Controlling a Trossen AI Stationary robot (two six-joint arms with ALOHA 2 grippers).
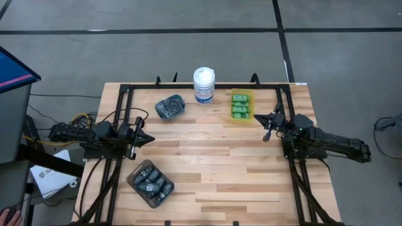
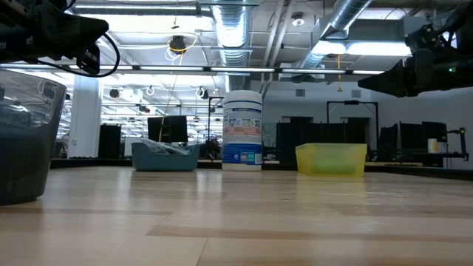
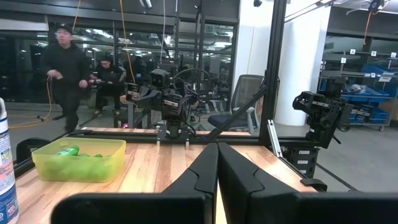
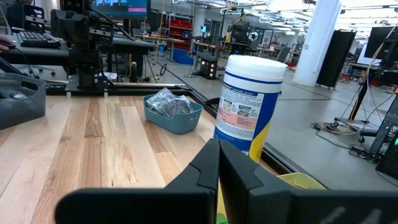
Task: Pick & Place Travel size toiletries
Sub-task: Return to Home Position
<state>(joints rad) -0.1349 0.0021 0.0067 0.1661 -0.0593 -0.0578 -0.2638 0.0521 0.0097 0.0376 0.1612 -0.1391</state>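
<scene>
While both arms sit folded at the side edges of the table [image 1: 213, 163], nothing is being carried, so the step in hand reads as the return to rest. The left gripper [image 3: 218, 147] is at the left edge, its jaws pressed together on nothing. The right gripper [image 4: 218, 144], at the right edge, is likewise closed and empty.

The toiletries all lie in containers. Green bottles [image 1: 240, 104] are in the yellow bin [image 1: 242, 120] at the back right. Wrapped pieces [image 1: 169, 107] are in the teal bin [image 1: 182, 102], on the other side of the canister [image 1: 204, 83]. Dark bottles [image 1: 152, 183] fill the grey bin [image 1: 132, 179] near the front left. No loose item shows on the boards.

Judged from that, the job looks finished or nearly so. The next move asks only that each arm settle into its parked pose clear of the bins, with the jaws opening only if another item turns up.
</scene>
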